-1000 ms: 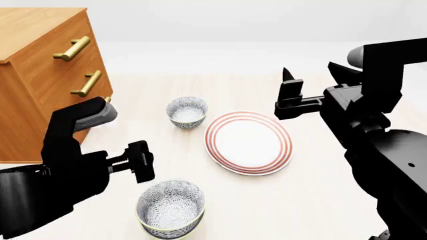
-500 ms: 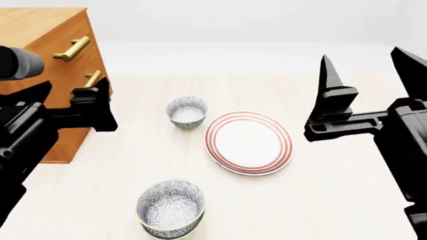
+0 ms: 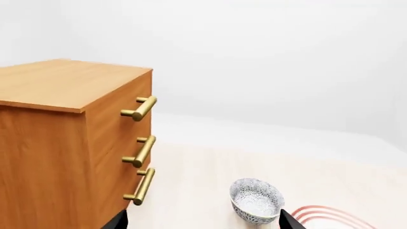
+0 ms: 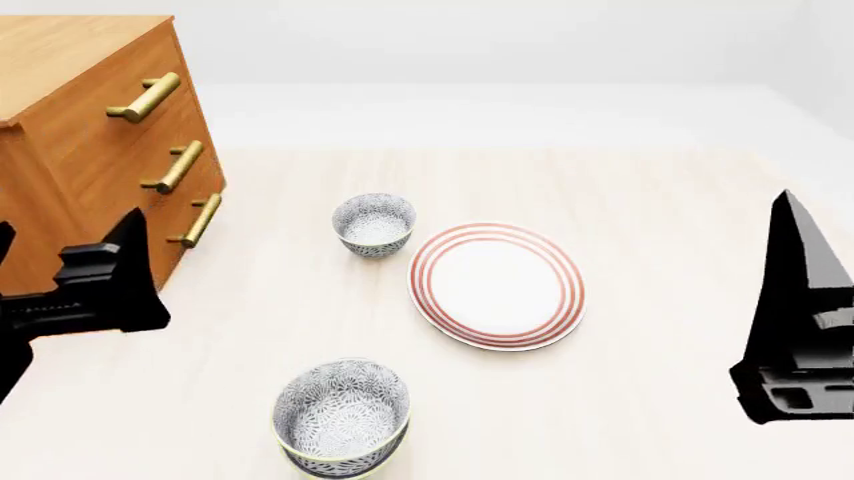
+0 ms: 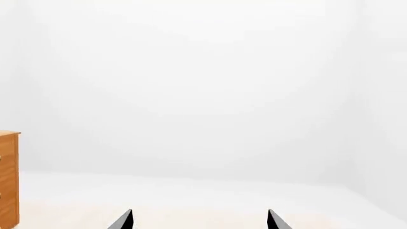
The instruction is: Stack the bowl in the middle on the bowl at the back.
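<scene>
Both tools are spread and grasp nothing: left tool (image 3: 202,222), right tool (image 5: 199,220). The back bowl (image 4: 374,224) sits at 10 o'clock of the plate (image 4: 497,285). A stacked bowl (image 4: 342,418) lies at 7 o'clock.

A wooden drawer chest (image 4: 94,130) with three brass bar handles (image 4: 175,166) stands at the far left of the pale bench (image 4: 641,200), just beyond the left end effector (image 4: 100,290). A flat white plate (image 4: 497,285) with red rings lies on the bench between the two end effectors, well apart from the right end effector (image 4: 798,320). In the left wrist view the chest (image 3: 70,138) fills one side, and a sliver of the plate (image 3: 324,214) shows beside an end-effector tip.
</scene>
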Motion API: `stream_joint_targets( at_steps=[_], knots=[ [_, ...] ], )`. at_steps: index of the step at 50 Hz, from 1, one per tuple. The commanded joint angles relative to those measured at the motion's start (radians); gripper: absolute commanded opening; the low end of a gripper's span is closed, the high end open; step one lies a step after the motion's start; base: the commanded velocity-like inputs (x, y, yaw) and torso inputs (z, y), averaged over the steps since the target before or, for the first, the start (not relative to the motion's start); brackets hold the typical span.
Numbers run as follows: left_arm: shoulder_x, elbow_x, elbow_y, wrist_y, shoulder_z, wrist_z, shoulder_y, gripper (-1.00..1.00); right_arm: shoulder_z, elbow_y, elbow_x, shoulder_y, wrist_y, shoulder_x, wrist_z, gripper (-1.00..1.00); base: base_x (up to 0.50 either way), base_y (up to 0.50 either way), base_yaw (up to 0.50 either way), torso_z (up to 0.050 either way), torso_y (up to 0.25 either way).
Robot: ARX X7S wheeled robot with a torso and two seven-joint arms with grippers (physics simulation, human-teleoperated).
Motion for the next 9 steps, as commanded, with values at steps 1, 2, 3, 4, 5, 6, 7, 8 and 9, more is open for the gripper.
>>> stream_joint_targets(
  at_steps=[1,2,3,4,5,6,7,8,9],
  knots=[
    [0.001,-0.004,0.027,0.000,-0.120,-0.026,0.122,1.00,0.340,-0.014,0.222,-0.165,0.020,0.059,0.034,1.00,0.00,0.00,0.00,0.000,0.000],
    [0.008,0.006,0.025,-0.004,-0.132,-0.024,0.135,1.00,0.384,-0.014,0.247,-0.188,0.022,0.068,0.034,1.00,0.00,0.00,0.00,0.000,0.000],
    [0.012,0.011,0.022,-0.006,-0.144,-0.022,0.147,1.00,0.429,-0.014,0.271,-0.213,0.023,0.077,0.034,1.00,0.00,0.00,0.00,0.000,0.000],
    [0.017,0.017,0.019,-0.008,-0.157,-0.018,0.155,1.00,0.475,-0.014,0.294,-0.239,0.026,0.083,0.034,1.00,0.00,0.00,0.00,0.000,0.000],
    [0.021,0.024,0.018,-0.010,-0.166,-0.015,0.162,1.00,0.511,-0.014,0.310,-0.261,0.030,0.086,0.034,1.00,0.00,0.00,0.00,0.000,0.000],
    [0.023,0.025,0.016,-0.011,-0.173,-0.014,0.168,1.00,0.537,-0.014,0.321,-0.277,0.034,0.086,0.034,1.00,0.00,0.00,0.00,0.000,0.000],
    [0.024,0.023,0.018,-0.012,-0.182,-0.012,0.175,1.00,0.555,-0.014,0.329,-0.287,0.036,0.087,0.034,1.00,0.00,0.00,0.00,0.000,0.000],
    [0.026,0.023,0.021,-0.014,-0.192,-0.009,0.183,1.00,0.573,-0.014,0.337,-0.297,0.038,0.087,0.034,1.00,0.00,0.00,0.00,0.000,0.000],
    [0.026,0.022,0.022,-0.015,-0.202,-0.007,0.191,1.00,0.597,-0.014,0.347,-0.313,0.042,0.086,0.034,1.00,0.00,0.00,0.00,0.000,0.000]
  ],
)
